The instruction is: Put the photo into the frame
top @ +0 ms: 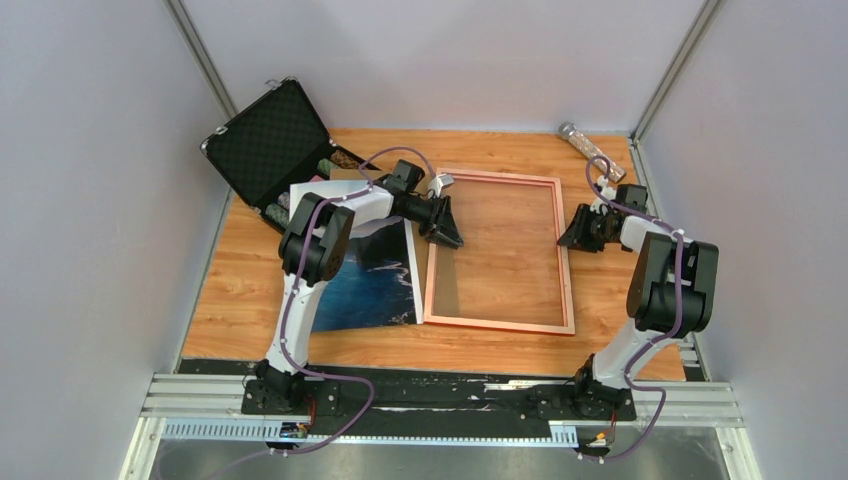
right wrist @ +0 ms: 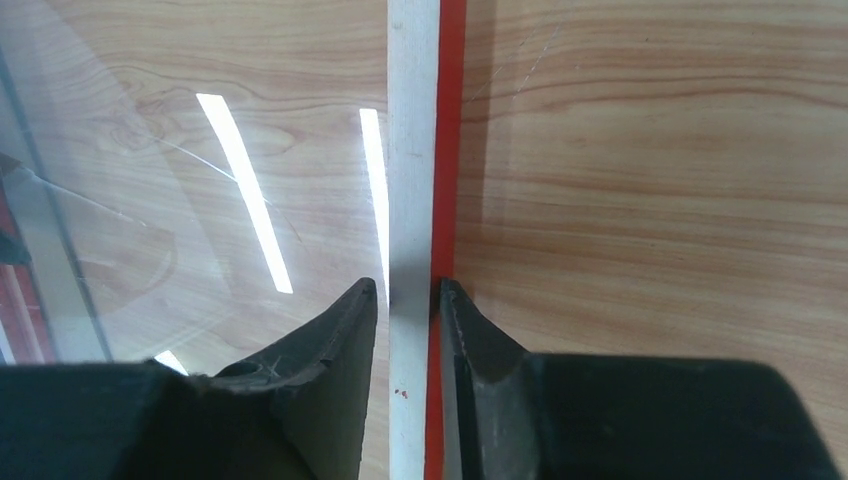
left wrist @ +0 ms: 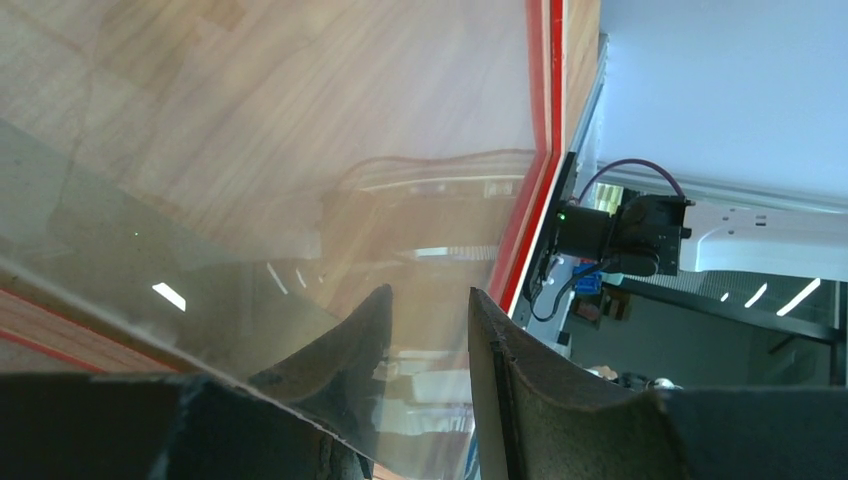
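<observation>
Nearest the top camera, the two arm bases are bolted at the near edge of the table (top: 240, 300). Beyond them the frame (top: 498, 324) lies flat at mid-table, copper face up. The photo (top: 375, 290) lies just left of it, not yet inside, partly hidden under the left arm. The black case (top: 265, 140) stands open at the far left. The left gripper (top: 445, 235) sits over the frame's left rail and the right gripper (top: 572, 235) meets its right rail. A sweep of the left arm could drag or crease the print beneath it.

Closest in the left wrist view, the left gripper (left wrist: 430, 320) is seen with its jaws apart and nothing pinched between them. The glass pane (left wrist: 250, 200) spreads under and beyond them to the frame's red far rail (left wrist: 545, 80). If these fingers are lowered or shut carelessly, the pane could be scratched or pushed out of its seat.

Closest in the right wrist view, the right gripper (right wrist: 408, 295) is set astride the frame's right rail (right wrist: 412, 150), its fingers close against either side and apparently pinching it. The hold is narrow. Were the frame raised by this side alone, it could be twisted, slip free, or let the glass slide out.
</observation>
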Motion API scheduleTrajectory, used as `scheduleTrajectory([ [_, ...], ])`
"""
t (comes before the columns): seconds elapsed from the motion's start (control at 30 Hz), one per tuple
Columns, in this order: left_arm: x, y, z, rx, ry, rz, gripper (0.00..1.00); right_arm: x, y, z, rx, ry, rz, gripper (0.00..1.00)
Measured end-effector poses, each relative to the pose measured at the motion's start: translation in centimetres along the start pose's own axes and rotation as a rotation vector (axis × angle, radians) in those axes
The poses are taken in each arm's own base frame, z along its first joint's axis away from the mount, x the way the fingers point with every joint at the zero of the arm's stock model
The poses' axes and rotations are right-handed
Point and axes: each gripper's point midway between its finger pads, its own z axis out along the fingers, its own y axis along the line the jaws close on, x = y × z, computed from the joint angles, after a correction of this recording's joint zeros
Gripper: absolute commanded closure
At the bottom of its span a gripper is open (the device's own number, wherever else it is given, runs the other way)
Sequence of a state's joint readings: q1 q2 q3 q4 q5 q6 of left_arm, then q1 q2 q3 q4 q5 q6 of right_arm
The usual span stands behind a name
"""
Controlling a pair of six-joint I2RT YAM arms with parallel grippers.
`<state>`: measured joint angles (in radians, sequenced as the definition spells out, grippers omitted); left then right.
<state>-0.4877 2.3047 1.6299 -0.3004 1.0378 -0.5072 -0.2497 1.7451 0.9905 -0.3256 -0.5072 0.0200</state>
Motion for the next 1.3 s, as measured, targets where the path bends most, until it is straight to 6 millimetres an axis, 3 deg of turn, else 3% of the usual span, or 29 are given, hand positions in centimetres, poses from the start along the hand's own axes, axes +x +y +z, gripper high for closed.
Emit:
scheduleTrajectory([
  [0.47, 0.1, 0.3, 0.1, -0.019, 0.0, 0.005, 0.57, 0.3, -0.1, -0.1, 0.01, 0.015, 0.007, 0.52],
  [0.8, 0.1, 0.4, 0.1, -0.023, 0.0, 0.006, 0.57, -1.5, 0.4, -1.1, 0.018, -0.027, -0.018, 0.47],
  [1.1, 0.1, 0.4, 0.1, -0.024, 0.0, 0.006, 0.57, -4.3, 1.8, -2.2, 0.006, -0.084, -0.063, 0.45],
  [1.3, 0.1, 0.4, 0.2, -0.026, -0.001, 0.005, 0.58, -4.6, 5.0, -1.4, -0.038, -0.072, -0.142, 0.45],
])
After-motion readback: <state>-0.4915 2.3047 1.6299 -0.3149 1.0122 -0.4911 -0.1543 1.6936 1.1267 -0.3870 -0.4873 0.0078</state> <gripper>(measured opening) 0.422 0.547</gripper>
